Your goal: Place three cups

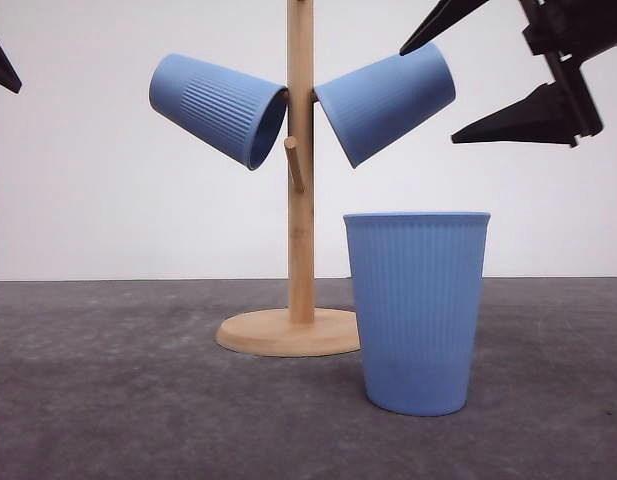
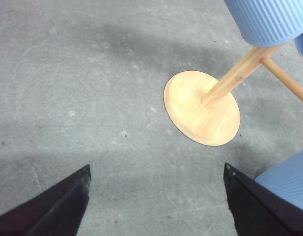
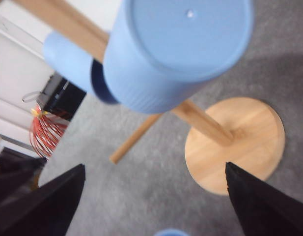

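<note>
Two light-blue ribbed cups hang mouth-inward on pegs of a wooden stand [image 1: 300, 200]: the left cup [image 1: 218, 108] and the right cup [image 1: 386, 103]. A third cup [image 1: 418, 310] stands upright on the table, just right of the stand's round base [image 1: 286, 333]. My right gripper [image 1: 427, 96] is open at the right cup's base end, one finger above it and one to its right. In the right wrist view that cup's flat base [image 3: 176, 49] faces the open gripper [image 3: 155, 167], apart from the fingers. My left gripper [image 2: 156, 167] is open over bare table, left of the stand base [image 2: 202, 108].
The dark grey table [image 1: 108, 400] runs back to a white wall. A free peg [image 1: 294, 165] sticks out toward the front of the stand. A red wire coil [image 3: 45, 135] and dark equipment lie beyond the table in the right wrist view.
</note>
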Motion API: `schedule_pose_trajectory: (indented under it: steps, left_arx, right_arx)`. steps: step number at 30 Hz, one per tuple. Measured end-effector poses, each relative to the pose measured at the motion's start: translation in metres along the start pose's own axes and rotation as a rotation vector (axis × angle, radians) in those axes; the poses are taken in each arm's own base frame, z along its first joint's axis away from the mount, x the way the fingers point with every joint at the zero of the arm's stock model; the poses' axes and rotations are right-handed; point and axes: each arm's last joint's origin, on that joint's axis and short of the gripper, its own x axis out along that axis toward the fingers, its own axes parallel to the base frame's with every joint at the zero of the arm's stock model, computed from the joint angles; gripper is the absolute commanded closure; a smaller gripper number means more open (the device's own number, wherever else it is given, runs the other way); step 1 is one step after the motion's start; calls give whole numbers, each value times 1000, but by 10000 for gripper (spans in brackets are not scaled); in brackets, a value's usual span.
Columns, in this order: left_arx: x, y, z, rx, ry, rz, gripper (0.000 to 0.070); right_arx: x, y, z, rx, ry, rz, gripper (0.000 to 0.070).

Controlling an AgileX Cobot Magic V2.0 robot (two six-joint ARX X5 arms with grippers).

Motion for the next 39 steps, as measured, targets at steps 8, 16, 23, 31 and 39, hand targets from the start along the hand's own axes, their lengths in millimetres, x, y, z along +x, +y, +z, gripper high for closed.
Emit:
schedule_pose_trajectory:
  steps: [8, 16, 23, 31, 39]
  left_arx:
    - [0, -1, 2, 2, -16, -6, 202]
    - [0, -1, 4, 4, -41, -12, 202]
    - [0, -1, 4, 4, -41, -11, 202]
    - [0, 0, -2, 8, 26, 1, 184]
    - [-1, -3, -12, 9, 187, -200, 184]
  right_arx:
    - [-6, -4, -21, -9, 147, -136, 120]
    - [4, 1, -40, -90, 244, -290, 120]
    - [27, 4, -58, -144, 331, -389, 187]
    - [37, 2, -72, -142, 420, -455, 700]
    - [23, 12, -78, -66, 524, -307, 700]
